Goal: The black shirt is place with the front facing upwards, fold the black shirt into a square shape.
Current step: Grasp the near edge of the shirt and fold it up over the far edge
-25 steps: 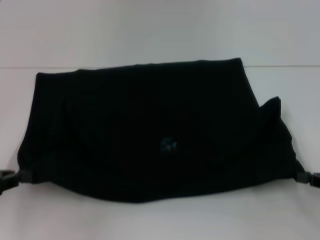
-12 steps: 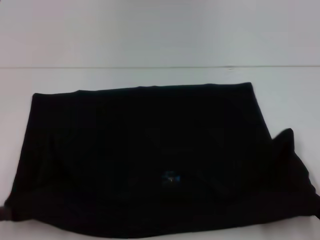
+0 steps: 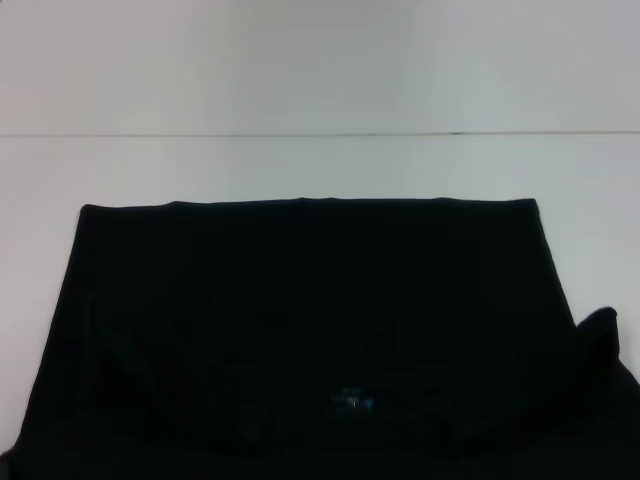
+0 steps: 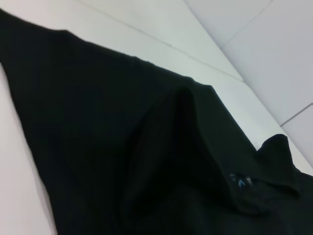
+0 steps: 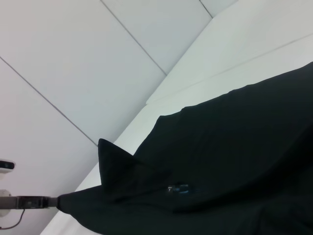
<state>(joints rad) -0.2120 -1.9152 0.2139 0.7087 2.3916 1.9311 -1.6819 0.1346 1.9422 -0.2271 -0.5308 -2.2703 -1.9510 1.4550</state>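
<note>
The black shirt point(image 3: 310, 330) hangs spread wide across the lower half of the head view, with its straight far edge level and its near edge running off the bottom of the picture. Its small blue neck label point(image 3: 352, 402) shows low in the middle, and also as the label point(image 4: 240, 181) and the label point(image 5: 178, 189) in the wrist views. A sleeve tip point(image 3: 600, 325) sticks up at the right. In the right wrist view my left gripper point(image 5: 51, 201) is pinched on one stretched corner of the shirt point(image 5: 234, 161). My right gripper shows in no view. The lettering is hidden.
The white table point(image 3: 320, 170) stretches beyond the shirt to a seam line point(image 3: 320, 134), with more white table behind. A panelled wall point(image 5: 73, 58) fills the background of the right wrist view.
The shirt has been drawn toward me: its far edge and blue label have slid down the head view. Both grippers holding the near corners have passed out of the head view's bottom edge.
</note>
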